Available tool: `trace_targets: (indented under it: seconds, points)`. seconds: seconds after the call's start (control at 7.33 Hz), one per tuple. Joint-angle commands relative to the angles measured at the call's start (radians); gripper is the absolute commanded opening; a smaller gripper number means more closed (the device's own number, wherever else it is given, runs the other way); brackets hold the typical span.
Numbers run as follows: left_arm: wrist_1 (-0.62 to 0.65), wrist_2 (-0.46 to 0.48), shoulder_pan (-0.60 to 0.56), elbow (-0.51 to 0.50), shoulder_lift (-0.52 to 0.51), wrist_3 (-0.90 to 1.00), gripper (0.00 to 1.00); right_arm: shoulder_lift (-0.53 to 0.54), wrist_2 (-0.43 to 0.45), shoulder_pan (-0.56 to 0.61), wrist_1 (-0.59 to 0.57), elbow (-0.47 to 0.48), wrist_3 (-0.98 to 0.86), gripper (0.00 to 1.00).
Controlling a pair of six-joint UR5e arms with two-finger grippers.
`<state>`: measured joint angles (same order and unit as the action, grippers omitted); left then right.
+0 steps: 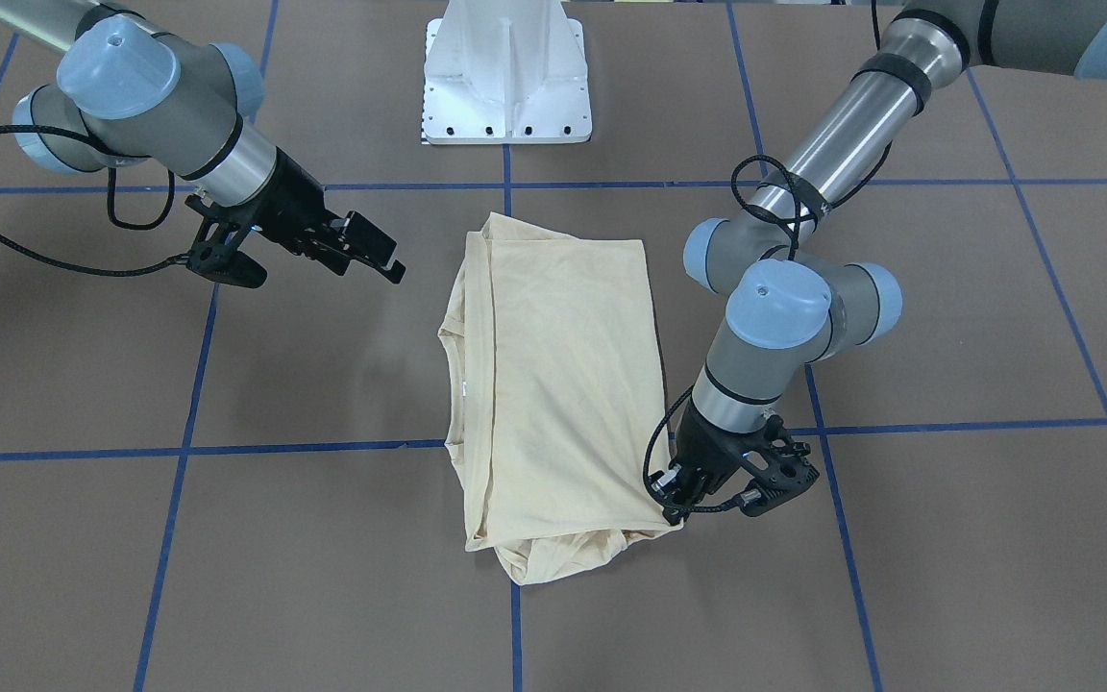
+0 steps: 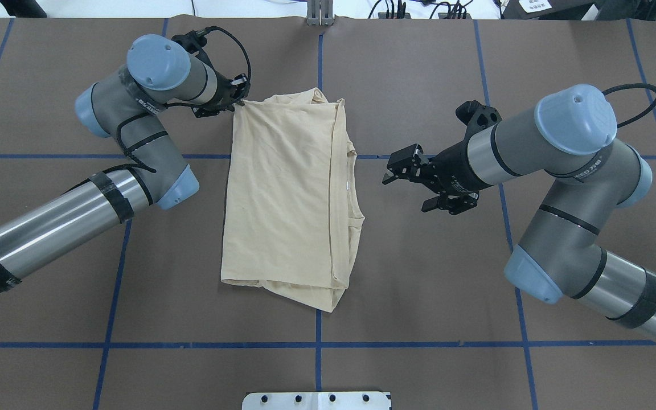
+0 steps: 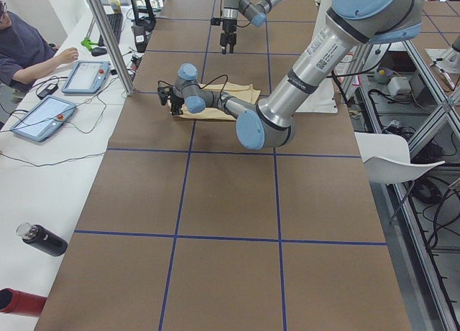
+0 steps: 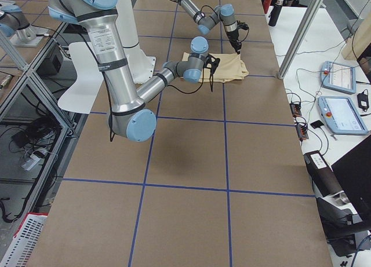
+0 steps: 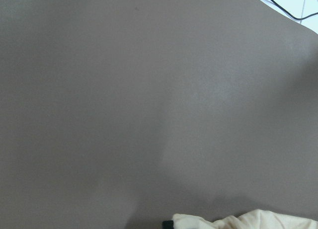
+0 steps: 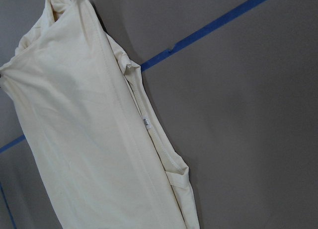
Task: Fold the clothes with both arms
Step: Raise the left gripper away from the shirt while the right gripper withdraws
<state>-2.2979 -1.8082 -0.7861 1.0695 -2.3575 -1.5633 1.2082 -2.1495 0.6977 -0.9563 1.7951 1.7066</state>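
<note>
The folded shirt (image 2: 288, 193) is laid mid-frame on the surface (image 2: 430, 273), its upper-left corner in the overhead view pinched by the left gripper (image 2: 241, 97) — the spread right gripper (image 2: 390, 169) is best brought to a matching corner first.

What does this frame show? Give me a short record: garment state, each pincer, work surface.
garment: cream shirt, folded into a long panel, lying flat, no print showing
neck label: small white tab at the collar edge
left pincer: at the shirt's far corner, apparently closed on it
right pincer: open, beside the collar side, apart from the cloth
surface: brown table with a blue tape grid
</note>
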Motion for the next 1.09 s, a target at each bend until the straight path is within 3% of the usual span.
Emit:
trace_targets:
  seconds: [0.0,0.27,0.55,0.95]
  points:
    - [0.005,-0.002,-0.004,0.053,0.024,0.018,0.99,-0.007,0.002,-0.003,-0.033,0.001,-0.096,1.00]
    - [0.017,-0.008,-0.030,0.189,0.134,0.150,0.99,-0.038,0.113,-0.067,-0.151,0.006,-0.269,1.00]
    - [0.032,-0.008,-0.042,0.326,0.251,0.202,0.99,-0.134,0.239,-0.148,-0.340,0.007,-0.381,1.00]
    - [0.141,-0.010,-0.047,0.486,0.334,0.259,0.99,-0.249,0.411,-0.275,-0.542,-0.019,-0.610,1.00]
